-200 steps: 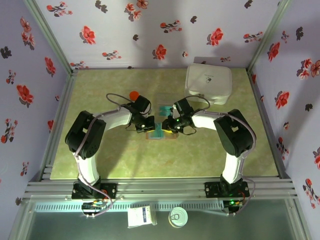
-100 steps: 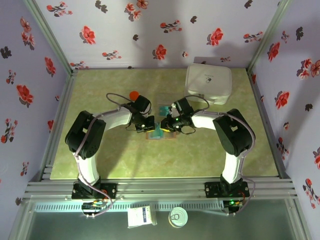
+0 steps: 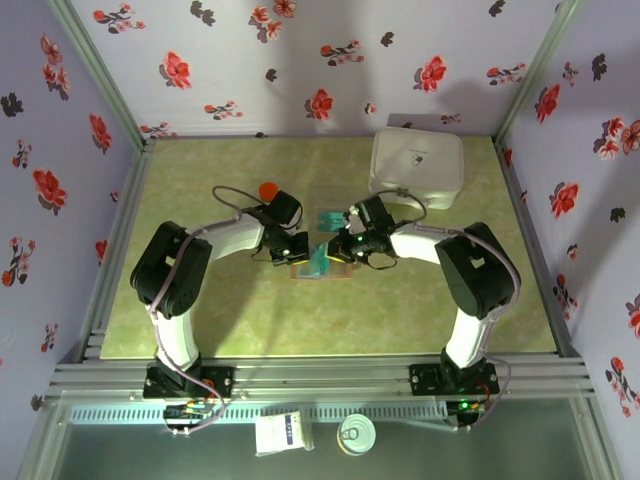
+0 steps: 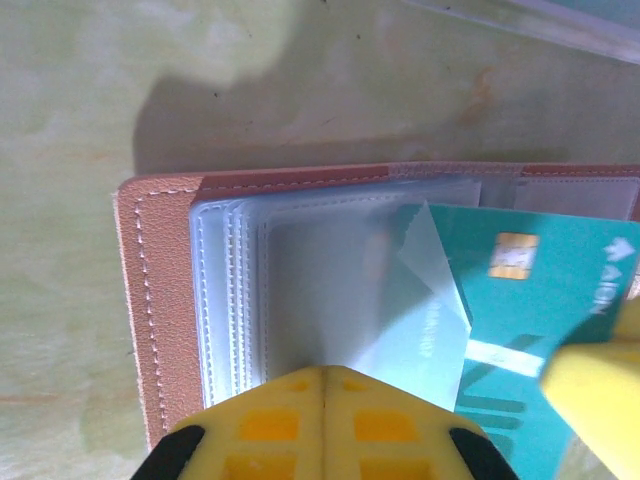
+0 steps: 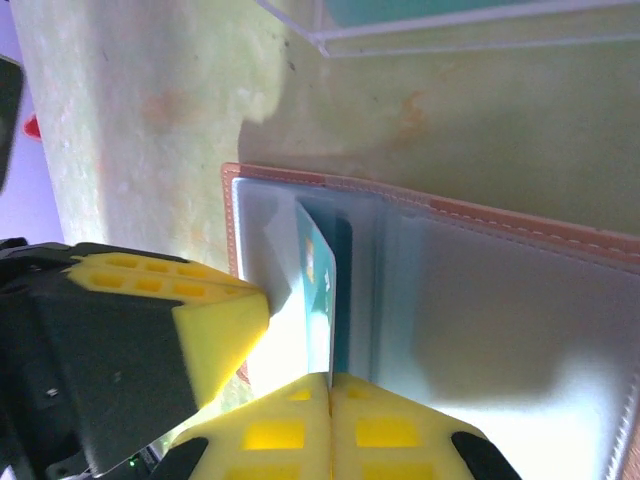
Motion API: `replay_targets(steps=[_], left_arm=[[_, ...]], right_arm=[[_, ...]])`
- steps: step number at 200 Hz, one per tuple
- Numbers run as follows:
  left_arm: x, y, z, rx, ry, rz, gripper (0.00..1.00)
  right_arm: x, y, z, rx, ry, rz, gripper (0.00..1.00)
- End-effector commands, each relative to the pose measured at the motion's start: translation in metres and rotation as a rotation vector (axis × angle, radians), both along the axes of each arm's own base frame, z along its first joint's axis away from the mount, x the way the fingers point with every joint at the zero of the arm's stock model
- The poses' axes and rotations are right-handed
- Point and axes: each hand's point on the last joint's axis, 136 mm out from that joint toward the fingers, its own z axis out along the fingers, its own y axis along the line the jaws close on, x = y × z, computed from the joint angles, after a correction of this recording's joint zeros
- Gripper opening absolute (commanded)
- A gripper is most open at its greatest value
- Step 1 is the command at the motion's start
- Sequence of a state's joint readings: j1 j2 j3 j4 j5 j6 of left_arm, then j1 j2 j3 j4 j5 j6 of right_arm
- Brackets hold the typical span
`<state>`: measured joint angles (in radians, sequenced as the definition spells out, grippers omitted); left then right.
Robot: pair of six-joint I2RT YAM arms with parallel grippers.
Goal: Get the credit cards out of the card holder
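My right pincer (image 5: 328, 400) is clenched on the near edge of a teal credit card (image 5: 322, 290), both yellow pads pressed flat against it, so that in my right wrist view the card stands on edge between them. My left pincer (image 4: 322, 400) is clenched too, its tips meeting with no gap and set down on the clear plastic sleeves (image 4: 330, 280) (whether a sleeve is caught between them I cannot tell). From the left wrist the same card (image 4: 540, 290) shows its gold chip and white lettering, with a folded corner of clear sleeve lying over its left part. Both of these sit in the card holder (image 4: 150, 300), which lies open and flat on the pale green table (image 3: 200, 310), its stitched tan-brown border framing the sleeves. From above, the two pincers meet over the holder (image 3: 318, 268) in the middle of the table, left (image 3: 300, 250) and right (image 3: 335, 252) just beside each other. Just beyond the holder is a clear plastic tray (image 5: 450, 30) with something teal in it. Farther back on the right stands a white rounded box (image 3: 417, 167), and a small red object (image 3: 267, 190) lies behind my left arm.
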<state>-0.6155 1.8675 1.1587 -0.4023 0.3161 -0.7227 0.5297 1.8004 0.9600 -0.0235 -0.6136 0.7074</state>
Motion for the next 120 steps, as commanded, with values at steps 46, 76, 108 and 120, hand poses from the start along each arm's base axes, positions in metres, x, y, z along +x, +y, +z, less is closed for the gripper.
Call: replay_targets(steps=[46, 76, 108, 120], left_arm=[[-0.001, 0.005, 0.006, 0.016, -0.011, -0.005, 0.00], [0.003, 0.002, 0.020, -0.011, -0.041, -0.001, 0.01], [0.003, 0.007, 0.032, -0.026, -0.071, 0.013, 0.03], [0.003, 0.012, 0.033, -0.028, -0.078, 0.026, 0.03]], right_arm=[[-0.008, -0.032, 0.029, -0.193, -0.131, 0.093, 0.02], [-0.005, -0.044, 0.049, -0.299, -0.271, 0.218, 0.00], [0.008, -0.055, 0.073, -0.428, -0.484, 0.388, 0.00], [0.017, -0.057, 0.082, -0.477, -0.560, 0.447, 0.00]])
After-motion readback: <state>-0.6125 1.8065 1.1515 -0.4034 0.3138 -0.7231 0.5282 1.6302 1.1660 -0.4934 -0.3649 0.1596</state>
